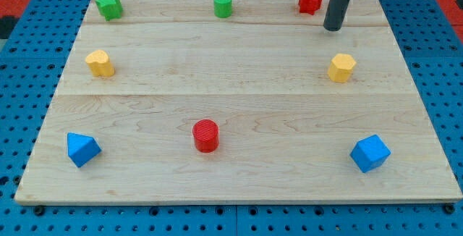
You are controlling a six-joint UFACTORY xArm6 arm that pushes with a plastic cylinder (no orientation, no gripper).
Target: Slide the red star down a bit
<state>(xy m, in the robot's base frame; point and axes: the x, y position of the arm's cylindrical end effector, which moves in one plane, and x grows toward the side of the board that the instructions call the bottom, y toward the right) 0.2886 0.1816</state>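
Observation:
The red star [310,0] sits near the top edge of the wooden board [239,185], right of centre. My tip [333,27] rests on the board just right of and slightly below the red star, a small gap away, not touching it. The dark rod rises from the tip out of the view's top.
A green star [109,6] at top left, a green cylinder [223,5] at top centre. A yellow block [100,63] at left, a yellow hexagon [341,67] at right below my tip. A red cylinder [206,135] at lower centre. Blue blocks at bottom left [82,149] and bottom right [370,153].

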